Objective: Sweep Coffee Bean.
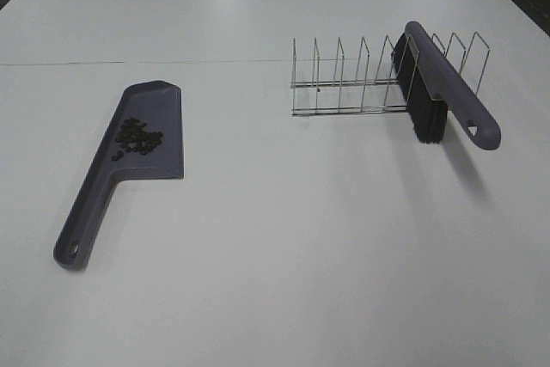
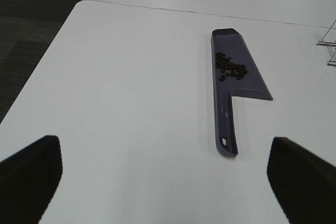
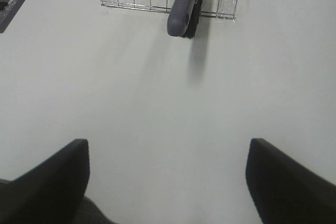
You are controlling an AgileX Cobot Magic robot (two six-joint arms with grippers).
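Both grippers are staying raised at the near edge of the table, not visible in the high view. The left gripper and the right gripper are spread wide and are holding nothing. Further, at the left of the high frame, the dustpan is lying flat, and the beans are already sitting on its blade. At the upper right, the brush is resting in the wire rack. I judge the sweeping is nearly finished; any next move should be keeping the dustpan level.
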